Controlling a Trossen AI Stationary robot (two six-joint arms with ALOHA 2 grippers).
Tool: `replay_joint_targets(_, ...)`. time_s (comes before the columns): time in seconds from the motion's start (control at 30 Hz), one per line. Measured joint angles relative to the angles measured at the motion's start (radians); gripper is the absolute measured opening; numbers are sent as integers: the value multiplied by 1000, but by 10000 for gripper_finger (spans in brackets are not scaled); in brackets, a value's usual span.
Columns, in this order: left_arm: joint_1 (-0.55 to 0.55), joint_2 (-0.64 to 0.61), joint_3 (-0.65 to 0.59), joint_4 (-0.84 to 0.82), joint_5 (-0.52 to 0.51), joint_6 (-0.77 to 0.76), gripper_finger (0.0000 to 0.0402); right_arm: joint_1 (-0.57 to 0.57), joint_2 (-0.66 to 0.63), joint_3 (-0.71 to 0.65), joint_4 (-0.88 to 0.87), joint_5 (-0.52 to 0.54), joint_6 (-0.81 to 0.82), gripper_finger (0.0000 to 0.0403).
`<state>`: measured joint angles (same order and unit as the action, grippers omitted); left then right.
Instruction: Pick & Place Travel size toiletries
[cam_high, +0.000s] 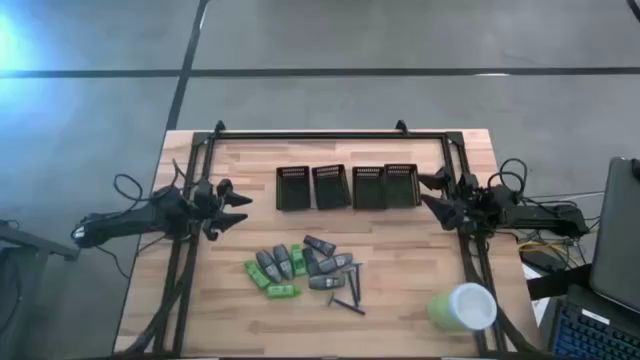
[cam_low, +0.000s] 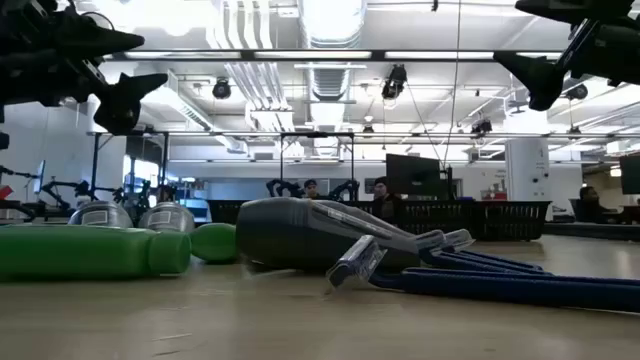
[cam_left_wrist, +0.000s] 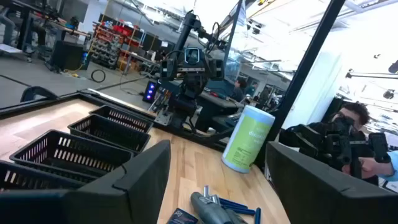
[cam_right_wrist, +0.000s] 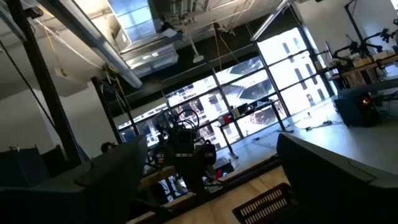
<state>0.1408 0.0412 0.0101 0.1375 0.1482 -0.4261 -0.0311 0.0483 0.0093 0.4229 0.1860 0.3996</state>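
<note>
Our left gripper (cam_high: 236, 209) is part open and right gripper (cam_high: 432, 193) wide open, both holding nothing. The toiletries (cam_high: 303, 269) lie heaped in the lower middle of the worktop (cam_high: 400, 290). Grabbing there, we might pinch two together.

Wooden table (cam_high: 230, 300) with four mesh bins (cam_high: 347, 187), clustered toiletries (cam_high: 305, 268), pale canister (cam_high: 463, 307).

High view: straight down over the whole table (cam_high: 400, 300), both arms at its sides. Low view: at tabletop height, close behind the toiletries (cam_low: 300, 235), facing level into the room. Left wrist view: across the table toward the opposite arm, sharing the bins (cam_left_wrist: 93, 134) and canister (cam_left_wrist: 247, 138) with the high view. Right wrist view: tilted upward toward windows and ceiling
</note>
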Motion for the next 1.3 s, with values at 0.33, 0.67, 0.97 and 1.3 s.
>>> replay_joint_targets(0.33, 0, 0, 0, 0, 0, 0, 268, 0, 0, 0, 0, 0, 0, 363)
replay_joint_targets(0.67, 0, 0, 0, 0, 0, 0, 268, 0, 0, 0, 1, 0, 3, 363)
replay_joint_targets(0.97, 0, 0, 0, 0, 0, 0, 268, 0, 0, 0, 1, 0, 133, 363)
replay_joint_targets(1.3, 0, 0, 0, 0, -3, 2, 268, -1, 0, 0, -1, 74, 200, 364)
